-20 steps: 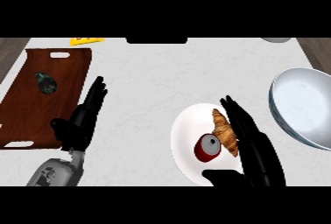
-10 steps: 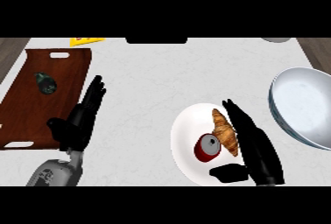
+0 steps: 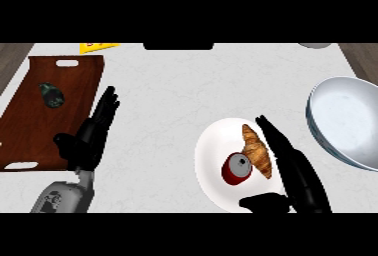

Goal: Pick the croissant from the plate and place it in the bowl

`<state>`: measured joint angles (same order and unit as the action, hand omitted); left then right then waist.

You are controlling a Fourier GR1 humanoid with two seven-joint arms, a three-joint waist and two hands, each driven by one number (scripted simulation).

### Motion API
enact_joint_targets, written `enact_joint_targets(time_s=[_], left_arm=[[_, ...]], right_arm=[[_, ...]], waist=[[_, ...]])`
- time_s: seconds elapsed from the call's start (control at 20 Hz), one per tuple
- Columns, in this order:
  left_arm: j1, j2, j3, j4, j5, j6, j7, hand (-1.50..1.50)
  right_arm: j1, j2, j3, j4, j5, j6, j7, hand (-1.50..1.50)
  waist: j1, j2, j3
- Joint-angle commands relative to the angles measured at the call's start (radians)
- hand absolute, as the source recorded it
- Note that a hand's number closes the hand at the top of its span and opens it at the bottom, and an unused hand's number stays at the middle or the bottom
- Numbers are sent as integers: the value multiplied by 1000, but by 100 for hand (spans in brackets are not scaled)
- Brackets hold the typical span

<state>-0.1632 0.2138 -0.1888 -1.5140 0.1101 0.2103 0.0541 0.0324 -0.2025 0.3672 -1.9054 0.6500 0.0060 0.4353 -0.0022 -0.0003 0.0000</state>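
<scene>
The right hand (image 3: 295, 172) has shifted slightly right, away from the croissant (image 3: 256, 151), fingers straight, nothing held. The croissant remains on the plate (image 3: 214, 172), just left of the fingers; the grasp is judged imminent. The left hand (image 3: 90, 135) rests open.

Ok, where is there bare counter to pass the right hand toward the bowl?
Widest bare patch: counter between the wooden tray and the bowl, above the plate. Crowded: the plate carries the croissant and a red object, the right hand over its edge. Left hand rests by the tray.

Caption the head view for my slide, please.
Right robot hand open beside the croissant on its plate; bowl at right.
</scene>
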Motion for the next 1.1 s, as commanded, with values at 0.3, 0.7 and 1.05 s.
enact_joint_targets(time_s=[0.3, 0.7, 1.05], left_arm=[[-16, -66, 21, -46, -61, -19, 73, 0], [58, -69, 53, -136, -86, -62, 84, 0], [51, -98, 77, -94, -106, -103, 70, 0]], right_arm=[[107, 43, -26, 13, -43, -15, -120, -150], [23, 115, -82, 201, -66, -34, -186, -150], [-31, 149, -118, 319, -32, -80, -256, -150]], waist=[[-1, 0, 0], [4, 0, 0], [3, 0, 0]])
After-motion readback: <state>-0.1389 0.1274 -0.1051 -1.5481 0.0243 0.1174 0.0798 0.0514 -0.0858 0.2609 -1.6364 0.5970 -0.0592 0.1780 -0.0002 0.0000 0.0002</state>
